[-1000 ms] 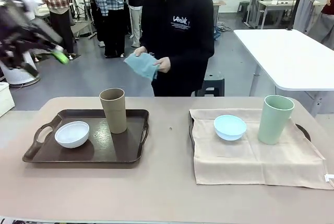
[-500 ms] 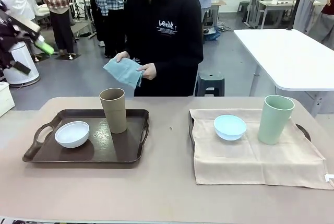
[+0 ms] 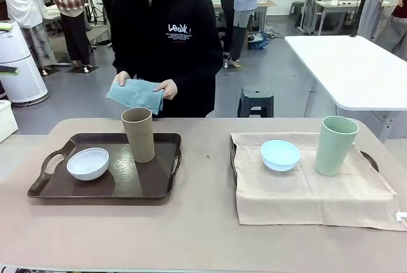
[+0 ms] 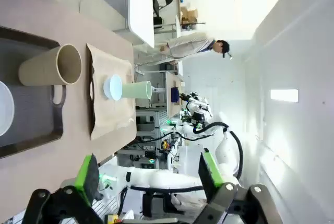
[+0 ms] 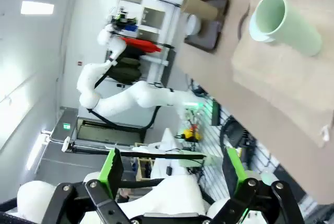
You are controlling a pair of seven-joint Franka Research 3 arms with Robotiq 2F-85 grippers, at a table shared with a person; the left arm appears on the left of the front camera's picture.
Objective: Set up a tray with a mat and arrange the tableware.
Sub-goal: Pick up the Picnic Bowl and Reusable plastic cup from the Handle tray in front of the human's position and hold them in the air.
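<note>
Tableware: round white bowl (image 3: 88, 163), tapered tan cup (image 3: 138, 134) on dark brown tray (image 3: 137, 182) near the left edge of the worktop (image 3: 203, 238); light-blue bowl (image 3: 280, 155), pale-green cup (image 3: 335, 146) on beige mat (image 3: 305, 200) near right edge; left end effector (image 4: 148, 174), right end effector (image 5: 172, 169) wide, empty.

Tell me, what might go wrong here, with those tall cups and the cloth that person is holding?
1. The tan cup stands tall and narrow on the bare left tray. If the person's cloth is meant to go under it, moving the cup aside could tip it.
2. The beige mat drapes past its tray at the front. A snag there might drag the green cup and blue bowl along.
</note>
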